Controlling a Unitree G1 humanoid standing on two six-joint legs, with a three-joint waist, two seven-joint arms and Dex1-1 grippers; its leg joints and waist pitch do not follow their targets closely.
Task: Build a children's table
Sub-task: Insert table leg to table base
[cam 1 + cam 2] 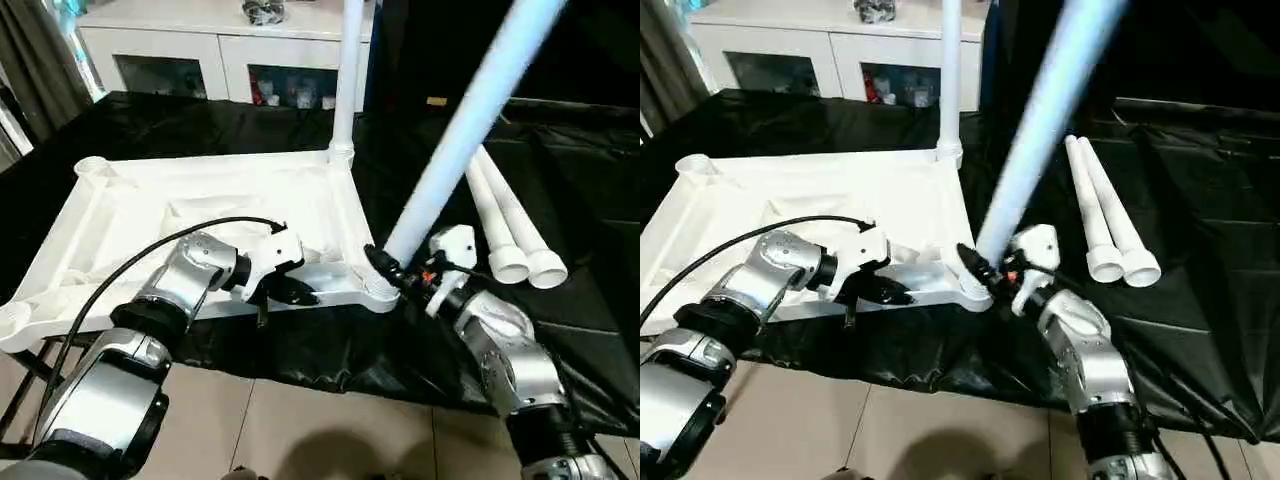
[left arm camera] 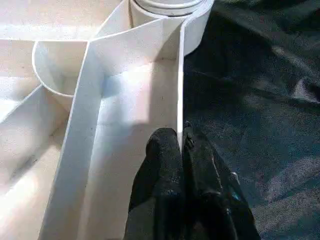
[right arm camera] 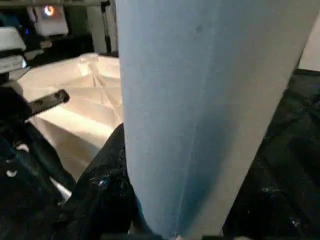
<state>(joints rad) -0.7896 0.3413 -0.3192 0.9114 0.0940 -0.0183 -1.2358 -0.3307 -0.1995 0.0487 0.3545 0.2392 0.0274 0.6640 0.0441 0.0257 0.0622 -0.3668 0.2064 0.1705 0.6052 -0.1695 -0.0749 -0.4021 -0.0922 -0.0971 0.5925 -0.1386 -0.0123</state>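
Note:
The white tabletop (image 1: 120, 220) lies underside up on a black cloth. One white leg (image 1: 347, 90) stands upright in its far right corner socket. My right gripper (image 1: 395, 272) is shut on a second leg (image 1: 460, 130), which leans up and to the right with its lower end at the near right corner socket (image 1: 380, 292). In the right wrist view this leg (image 3: 200, 100) rises close before the camera. My left gripper (image 1: 290, 292) is at the near rim, left of that socket. In the left wrist view the left gripper (image 2: 179, 137) pinches the thin rim wall (image 2: 180, 85).
Two more white legs (image 1: 510, 225) lie side by side on the black cloth (image 1: 580, 200) to the right. A white cabinet (image 1: 200, 50) with glass doors stands at the back. Tiled floor (image 1: 330, 430) shows in front of the cloth's near edge.

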